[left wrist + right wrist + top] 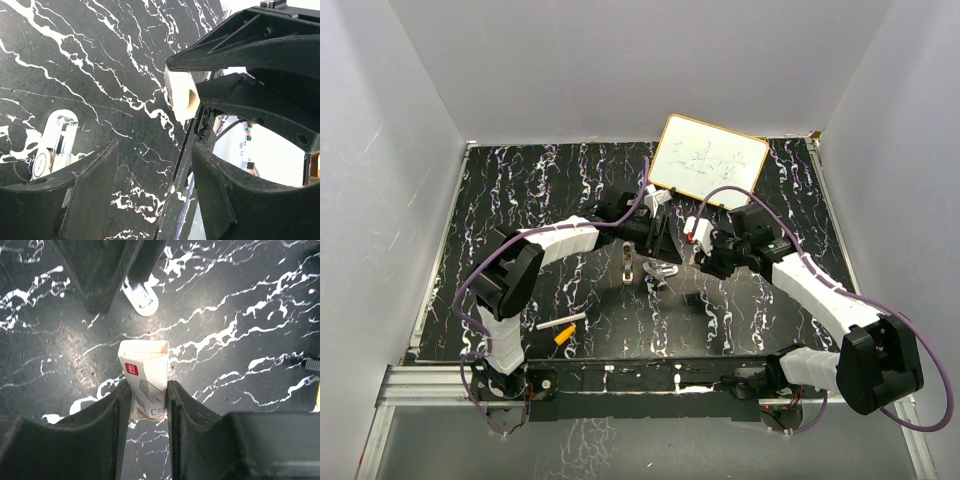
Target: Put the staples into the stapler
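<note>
Grip comes first: my right pincer is clamped narrow on the staple box, its mouth open and pointing away from me, with no strips showing inside. My left pincer hangs wide and empty just beside the box. The stapler lies flat on the desk just beyond the box's mouth. I judge the box should be held level so nothing spills, while my left pincer comes down squarely on the stapler to open it.
</note>
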Robot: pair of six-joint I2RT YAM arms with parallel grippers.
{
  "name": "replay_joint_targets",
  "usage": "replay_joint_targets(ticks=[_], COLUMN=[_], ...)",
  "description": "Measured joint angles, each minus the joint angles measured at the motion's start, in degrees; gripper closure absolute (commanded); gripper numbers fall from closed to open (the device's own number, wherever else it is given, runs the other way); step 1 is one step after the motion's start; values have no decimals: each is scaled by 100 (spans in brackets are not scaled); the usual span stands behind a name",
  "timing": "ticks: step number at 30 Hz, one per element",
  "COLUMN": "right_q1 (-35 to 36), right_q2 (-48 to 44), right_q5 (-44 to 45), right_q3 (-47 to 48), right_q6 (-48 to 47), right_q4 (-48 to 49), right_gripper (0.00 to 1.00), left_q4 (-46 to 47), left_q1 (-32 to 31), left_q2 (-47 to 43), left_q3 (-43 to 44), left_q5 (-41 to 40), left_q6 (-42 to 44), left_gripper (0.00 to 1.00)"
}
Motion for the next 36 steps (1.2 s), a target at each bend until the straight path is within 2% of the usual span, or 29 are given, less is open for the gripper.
replay_joint_targets(ticks=[8,12,15,18,23,26,30,36], right_q1=[125,678,1167,1534,1775,1799,1722,859], right_q2=[11,306,654,1113,1469,1475,1143,262], right_q5=[42,168,352,533,715,841,911,452], right_q3=[-162,-407,-503,-501,-236,-199,-321,-361], right_q6=[-544,-568,-557,-520,-382,-293,-201,-195], right_q4=[-597,-562,-420,-133,153,256,201,-262], right_gripper=[62,62,60,55,35,28,24,23], left_q4=[-396,-551,-686,-743,-946,-1049,-1167,-1246], left_q1=[291,758,1163,1412,1370,1329,1259,859], left_q2=[-278,-750,-1182,-1685,-2188,-2205,-2205,-2175], left_q3=[0,0,0,-107,-197,-269,-568,-699], left_q5=[-116,-229,-402,-649,-844,-907,-955,-866], left_q6=[474,756,1040,1377,1908,2238,2612,3143], left_gripper=[38,36,31,25,23,23,23,23])
